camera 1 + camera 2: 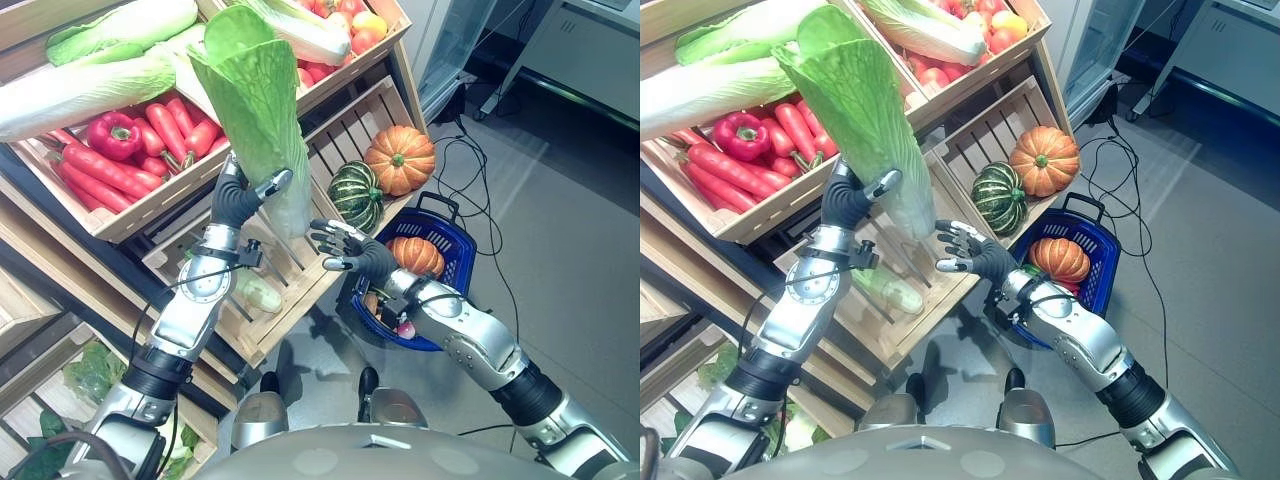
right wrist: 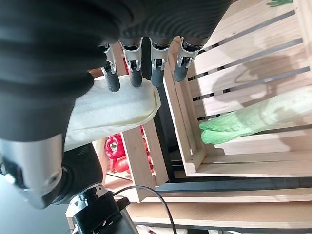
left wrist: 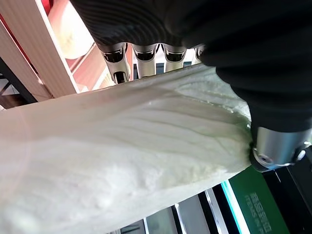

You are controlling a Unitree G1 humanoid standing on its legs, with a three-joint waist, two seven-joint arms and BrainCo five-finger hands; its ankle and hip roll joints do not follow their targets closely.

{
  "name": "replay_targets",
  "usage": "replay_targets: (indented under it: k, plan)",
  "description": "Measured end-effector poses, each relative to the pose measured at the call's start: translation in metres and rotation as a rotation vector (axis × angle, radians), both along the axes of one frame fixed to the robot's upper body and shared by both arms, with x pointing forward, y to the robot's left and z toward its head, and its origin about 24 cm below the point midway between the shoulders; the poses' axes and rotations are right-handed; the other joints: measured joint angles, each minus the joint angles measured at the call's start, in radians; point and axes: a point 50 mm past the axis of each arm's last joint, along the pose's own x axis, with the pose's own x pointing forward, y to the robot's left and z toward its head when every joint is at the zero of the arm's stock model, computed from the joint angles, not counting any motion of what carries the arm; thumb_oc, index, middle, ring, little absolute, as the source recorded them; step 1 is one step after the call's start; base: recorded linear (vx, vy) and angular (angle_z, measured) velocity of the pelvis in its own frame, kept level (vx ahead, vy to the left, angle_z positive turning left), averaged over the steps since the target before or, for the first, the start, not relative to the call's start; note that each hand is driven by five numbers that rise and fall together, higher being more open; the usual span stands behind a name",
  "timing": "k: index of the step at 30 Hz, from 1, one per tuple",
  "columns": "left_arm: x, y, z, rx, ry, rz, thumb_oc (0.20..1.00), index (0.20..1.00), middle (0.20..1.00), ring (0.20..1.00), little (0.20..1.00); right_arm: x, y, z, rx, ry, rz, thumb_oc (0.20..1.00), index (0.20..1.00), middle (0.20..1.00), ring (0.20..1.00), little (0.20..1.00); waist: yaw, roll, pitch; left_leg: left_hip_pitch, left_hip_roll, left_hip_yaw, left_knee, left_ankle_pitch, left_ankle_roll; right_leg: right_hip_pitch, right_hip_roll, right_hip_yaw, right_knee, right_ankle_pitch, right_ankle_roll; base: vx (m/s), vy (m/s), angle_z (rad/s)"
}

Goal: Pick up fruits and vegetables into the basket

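While the cabbage is up: the left hand (image 1: 240, 200) has its fingers and thumb curled round the white stem end of a napa cabbage (image 1: 255, 95), leafy end pointing up and far-left, lifted off the shelves.
Right hand: the right hand (image 1: 345, 248) hovers just right of the stem's cut end, fingers spread and relaxed, holding nothing; in the right wrist view its fingertips (image 2: 135, 78) sit right at the stem's edge, touching or not I cannot tell.
Basket: the blue basket (image 1: 455, 245) stands on the floor to the right, handle up, an orange pumpkin (image 1: 415, 255) inside.
Edges: the cabbage hangs in front of the slatted wooden crate (image 1: 290, 270), its stem near the crate's front rim.
Shelves: carrots (image 1: 105, 170) and a red pepper (image 1: 113, 133) in the upper-left crate; a green striped squash (image 1: 355, 195) and another orange pumpkin (image 1: 400, 160) beside the basket.
Open room: bare grey floor (image 1: 570, 230) right of the basket.
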Motion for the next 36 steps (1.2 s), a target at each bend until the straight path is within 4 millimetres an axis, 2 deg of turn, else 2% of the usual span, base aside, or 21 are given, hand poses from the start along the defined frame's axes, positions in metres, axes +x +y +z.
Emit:
replay_targets:
  k: [8, 10, 14, 19, 25, 32, 36]
  plan:
    - [-0.006, -0.004, -0.001, 0.028, -0.027, -0.053, 0.200, 0.200, 0.200, 0.200, 0.200, 0.000, -0.011, -0.004, -0.039, -0.036, -0.111, 1.000, 1.000, 1.000, 1.000, 1.000, -0.002, 0.001, 0.000, 0.000, 0.000, 0.001, -0.004, 0.000, 0.000, 0.000, 0.000, 0.000, -0.005, 0.000, 0.000, 0.00, 0.000, 0.00]
    - [-0.012, -0.004, -0.007, 0.030, -0.005, -0.066, 0.200, 0.200, 0.200, 0.200, 0.200, 0.000, -0.018, -0.002, -0.008, -0.063, -0.154, 1.000, 1.000, 1.000, 1.000, 1.000, -0.003, 0.003, 0.000, 0.001, -0.001, 0.002, -0.009, 0.000, 0.000, 0.000, 0.000, 0.001, -0.009, 0.001, 0.001, -0.01, 0.008, -0.02]
    - [-0.021, -0.011, -0.023, 0.039, 0.052, -0.092, 0.200, 0.200, 0.200, 0.200, 0.200, 0.008, -0.026, 0.013, 0.007, -0.178, -0.226, 1.000, 1.000, 1.000, 1.000, 1.000, -0.005, 0.005, 0.001, 0.004, -0.001, 0.005, -0.013, 0.000, 0.000, 0.000, 0.000, 0.003, -0.011, 0.002, 0.002, -0.02, 0.009, -0.02]
    - [-0.022, -0.003, -0.022, 0.018, 0.028, -0.014, 0.200, 0.200, 0.200, 0.200, 0.200, 0.013, -0.036, 0.024, -0.014, -0.259, -0.289, 1.000, 1.000, 1.000, 1.000, 1.000, -0.003, 0.010, 0.002, 0.005, -0.001, 0.005, -0.014, 0.000, 0.000, 0.000, 0.000, 0.003, -0.012, 0.002, 0.002, 0.00, 0.000, 0.00]
    - [-0.018, 0.013, -0.014, -0.034, -0.015, 0.125, 0.200, 0.200, 0.200, 0.200, 0.200, 0.012, -0.043, 0.047, 0.023, -0.349, -0.328, 1.000, 1.000, 1.000, 1.000, 1.000, -0.004, 0.022, -0.003, 0.009, -0.001, 0.005, -0.016, 0.000, 0.000, 0.003, 0.000, 0.003, -0.013, 0.002, 0.002, 0.00, 0.000, 0.00]
    - [-0.018, 0.011, -0.014, -0.013, -0.032, 0.138, 0.200, 0.200, 0.200, 0.200, 0.200, 0.012, -0.036, 0.042, -0.001, -0.301, -0.247, 1.000, 1.000, 1.000, 1.000, 1.000, -0.003, 0.026, -0.005, 0.015, -0.001, 0.003, -0.016, 0.000, 0.000, 0.012, 0.000, 0.000, -0.014, 0.002, 0.002, 0.00, 0.000, 0.01]
    - [-0.019, 0.010, -0.013, -0.006, -0.050, 0.128, 0.200, 0.200, 0.200, 0.200, 0.200, 0.007, -0.023, 0.034, 0.012, -0.237, -0.153, 1.000, 1.000, 1.000, 1.000, 1.000, -0.002, 0.026, -0.005, 0.018, -0.001, 0.000, -0.016, 0.000, 0.000, 0.018, 0.000, -0.002, -0.016, 0.002, 0.002, 0.00, 0.000, 0.01]
